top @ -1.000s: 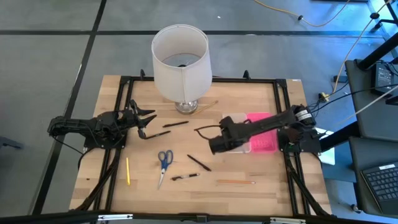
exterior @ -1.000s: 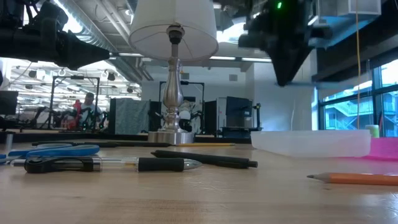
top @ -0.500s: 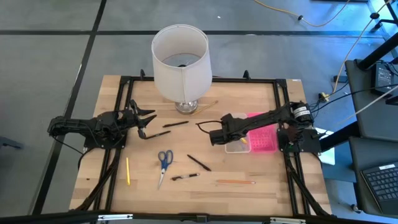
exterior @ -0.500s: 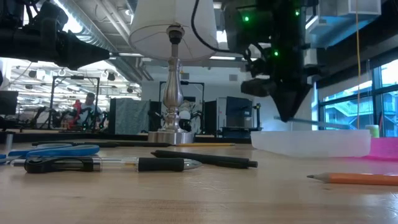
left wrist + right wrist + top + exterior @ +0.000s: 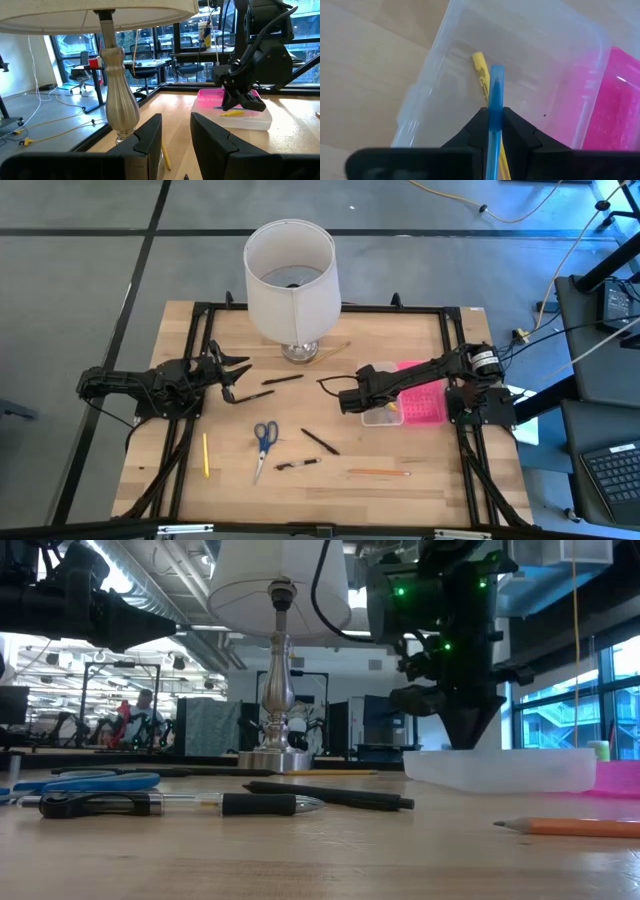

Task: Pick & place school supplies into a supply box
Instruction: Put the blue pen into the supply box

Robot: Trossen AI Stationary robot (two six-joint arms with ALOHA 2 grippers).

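Note:
The supply box is a clear tray (image 5: 383,417) (image 5: 432,85) with its pink lid (image 5: 424,404) (image 5: 616,100) lying open beside it on the table's right side. A yellow pencil (image 5: 481,70) lies inside the tray. My right gripper (image 5: 362,401) (image 5: 493,116) hangs just above the tray, shut on a blue pen (image 5: 496,85). My left gripper (image 5: 238,376) (image 5: 175,142) waits open at the table's left. Blue-handled scissors (image 5: 264,438), a yellow pencil (image 5: 205,455), dark pens (image 5: 283,380) (image 5: 320,442) (image 5: 298,465) and an orange pencil (image 5: 380,473) lie flat on the wood. My right gripper pinches the blue pen between its two fingers, on the shaft (image 5: 494,107) a little back from one end (image 5: 497,69). The fingers come from above, pointing down, and lie across the pen. The pen is lifted clear, roughly level over the clear tray.
A white lamp (image 5: 290,275) stands on its metal base (image 5: 299,351) at the table's far middle, with a thin pencil (image 5: 335,349) beside the base. A black frame (image 5: 452,340) borders the wood. Dark pens lie between the lamp and the scissors.
My right gripper, carrying the blue pen, has gone down and a little toward the far edge, ending close above the clear tray. The left arm and the supplies on the table have kept still.

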